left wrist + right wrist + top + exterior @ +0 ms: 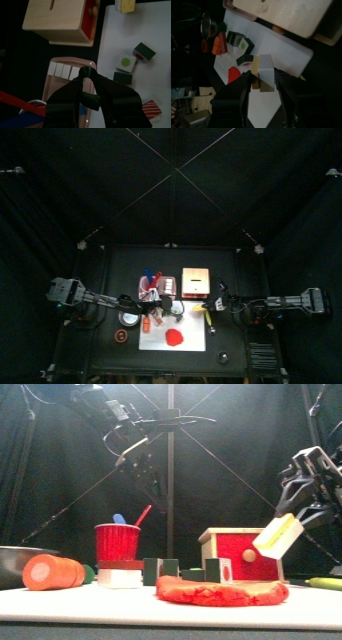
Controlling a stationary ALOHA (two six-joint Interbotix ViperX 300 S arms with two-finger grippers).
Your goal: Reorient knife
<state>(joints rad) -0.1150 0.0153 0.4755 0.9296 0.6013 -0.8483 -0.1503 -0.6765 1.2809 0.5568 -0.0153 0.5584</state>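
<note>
The right end effector (297, 512) hangs above the counter's right side with its two black jaws closed on the small white-and-yellow block (278, 535). In the front view the block tilts, its lower end down-left, clear of the surface, in front of the wooden box with a red front (241, 554). In the right wrist view the block (262, 71) sits pinched between the jaws over the white rectangular cutting board (271, 60).

The left end effector (87, 84) hovers over the counter's left side. Its jaws converge at the tips with a dark green piece between them, just above a pale pink tray-like piece (63, 80). Small dark green blocks (133, 62) lie on the white board nearby.

On and beside the white board are a red plastic cup (116, 541), an orange carrot-like piece (56, 571) and a flat red round piece (221, 591).
</note>
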